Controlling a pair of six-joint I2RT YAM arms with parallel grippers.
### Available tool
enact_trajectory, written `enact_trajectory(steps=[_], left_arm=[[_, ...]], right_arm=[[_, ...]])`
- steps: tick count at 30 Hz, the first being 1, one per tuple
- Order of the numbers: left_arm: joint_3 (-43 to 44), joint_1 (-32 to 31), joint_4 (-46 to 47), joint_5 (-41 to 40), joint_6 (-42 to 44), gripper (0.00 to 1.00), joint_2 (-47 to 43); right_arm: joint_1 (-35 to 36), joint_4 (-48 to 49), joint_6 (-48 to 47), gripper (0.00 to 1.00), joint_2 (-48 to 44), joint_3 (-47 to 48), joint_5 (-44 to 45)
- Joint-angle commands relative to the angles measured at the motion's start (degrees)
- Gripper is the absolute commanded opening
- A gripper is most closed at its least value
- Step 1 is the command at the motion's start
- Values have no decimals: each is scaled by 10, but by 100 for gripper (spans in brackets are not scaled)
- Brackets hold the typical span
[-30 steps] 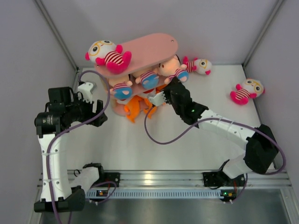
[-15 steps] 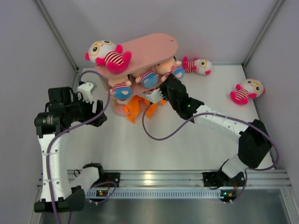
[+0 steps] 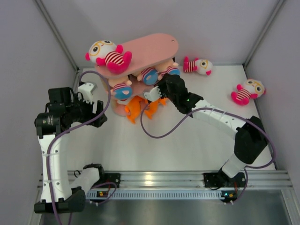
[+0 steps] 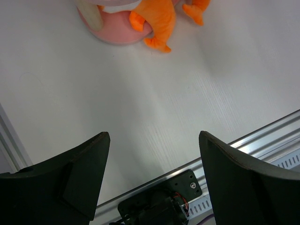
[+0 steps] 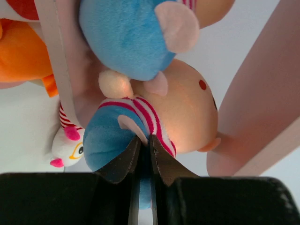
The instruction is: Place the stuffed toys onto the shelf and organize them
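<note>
1. Right claw (image 5: 144,140) is narrowed to a slit. Its tips pinch a fold where the blue pants meet the striped shirt of the held peach doll (image 5: 185,110). I judge this a true grip, as cloth sits between the tips
2. The held peach doll lies on the middle tier of the pink shelf (image 3: 154,47), under the top board, upper centre of the top view. The low grip on the body points the head deeper into the tier, probably so the doll seats well back
3. On the same tier are the middle peach doll (image 3: 149,75), touching the held one, and the left peach doll (image 3: 122,89)
4. Left claw (image 4: 152,180) is spread wide with nothing between its fingers. It hangs over bare desk (image 4: 140,108) at left centre of the top view. Judged parked, leaving room for the right arm
5. Sorting looks to be one kind per tier. The top-board goggle doll (image 3: 107,55) lies on the upper board, the peach dolls on the middle tier, and the orange fish (image 3: 136,107) lowest, fins hanging over the edge
6. Not yet shelved: the rear goggle doll (image 3: 197,65) beside the shelf's right end, and the far-right goggle doll (image 3: 248,90), well apart. Both are likely bound for the top board
7. Risk: the middle tier is crowded, so letting go may nudge a neighbour off the front edge
</note>
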Motion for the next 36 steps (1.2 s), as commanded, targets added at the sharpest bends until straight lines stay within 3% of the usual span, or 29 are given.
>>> enact_trajectory(steps=[1,3,12,14,16,18,22,29,36], left_arm=[[1,2,14,-1,6,83,-9],[2,2,14,-1,6,83,-10],[0,2,15,7,4,83,-10],[-1,2,15,7,5,83,-11],[0,2,14,8,5,83,-10],[0,1,15,7,5,83,-10],[-1,2,14,11,4,83,-10],[-2,2,15,2,9,83,-13],[-4,2,14,0,14,83,-16]], right_arm=[[-33,31,-2,11,15,-2,-20],[-43,47,-13,11,16,-8,-14],[-45,76,-50,27,-16,-54,-29],[-45,70,-58,22,-18,-55,-22],[-45,66,-102,5,-20,-57,2],[-39,64,-149,1,-17,-55,29],[-36,29,-219,0,-16,-38,70],[-35,-26,-306,0,-15,-7,58],[-34,-30,-312,0,-13,4,53]])
